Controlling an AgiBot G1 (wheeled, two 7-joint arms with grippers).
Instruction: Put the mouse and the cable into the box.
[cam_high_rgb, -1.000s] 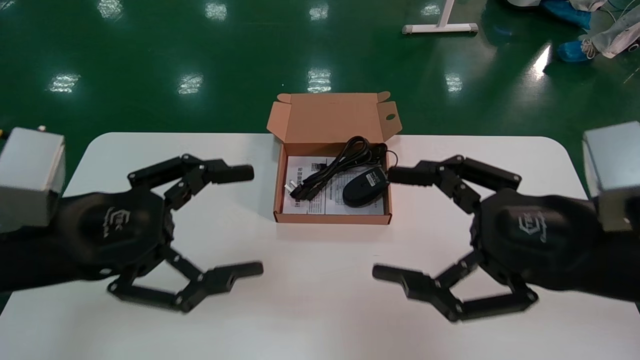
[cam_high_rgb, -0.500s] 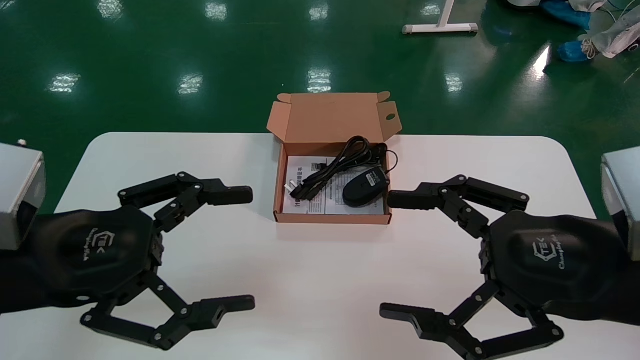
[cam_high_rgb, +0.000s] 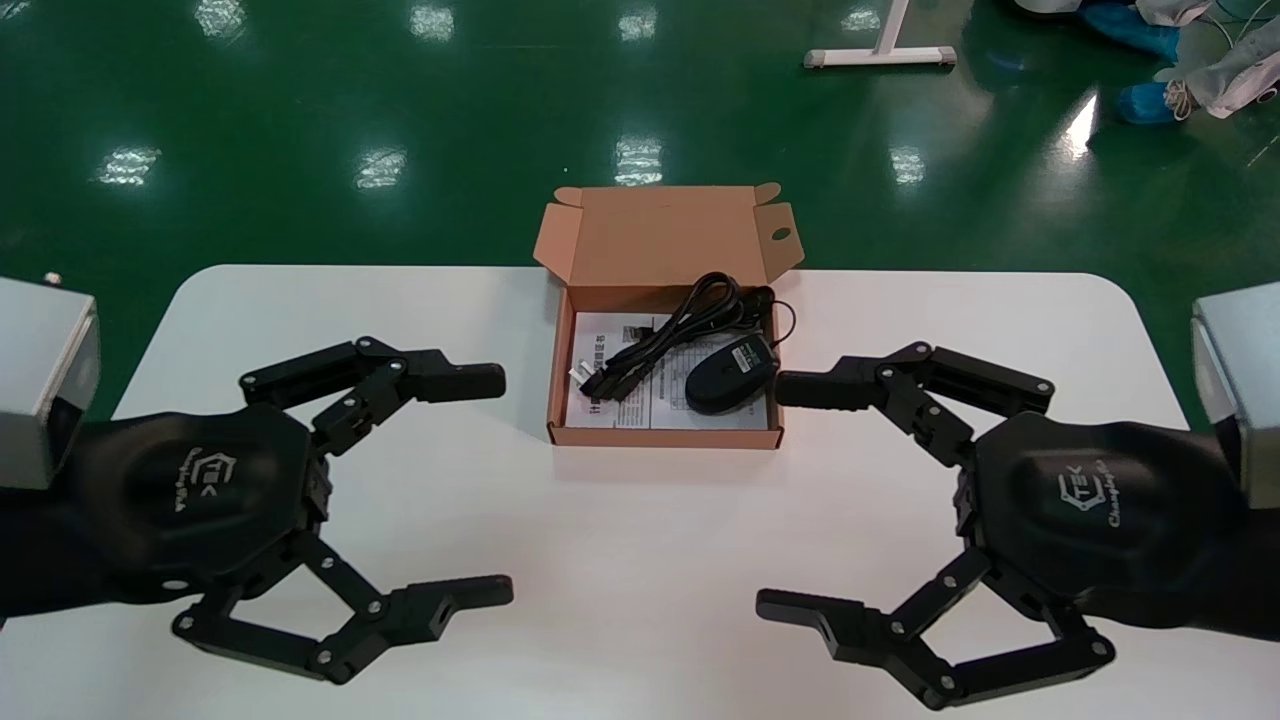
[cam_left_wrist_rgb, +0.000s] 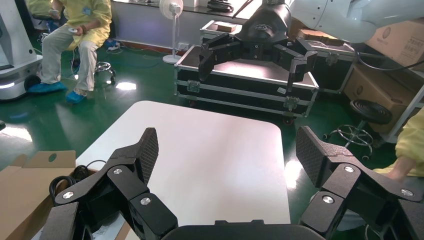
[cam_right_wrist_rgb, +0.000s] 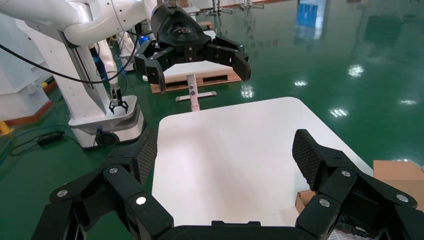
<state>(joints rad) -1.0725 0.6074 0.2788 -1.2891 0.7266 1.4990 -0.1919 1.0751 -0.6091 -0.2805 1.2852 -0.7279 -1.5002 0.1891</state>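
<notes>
**Box at the table's far middle**

The box (cam_high_rgb: 664, 437) sits on the table (cam_high_rgb: 640, 560) near its far edge, with its lid (cam_high_rgb: 660, 235) standing behind it. In the box a paper sheet (cam_high_rgb: 665, 405) carries the mouse (cam_high_rgb: 725, 378) at the right and the cable (cam_high_rgb: 670, 335) left of it, reaching farther back. The left gripper (cam_high_rgb: 498, 486) hangs left of the box and the right gripper (cam_high_rgb: 778, 497) right of it, both nearer the front.

I note bright overhead light; lamp glare spots the floor (cam_high_rgb: 300, 100) at 12 o'clock; box (cam_high_rgb: 660, 437) shadow soft, toward 6 o'clock.
</notes>
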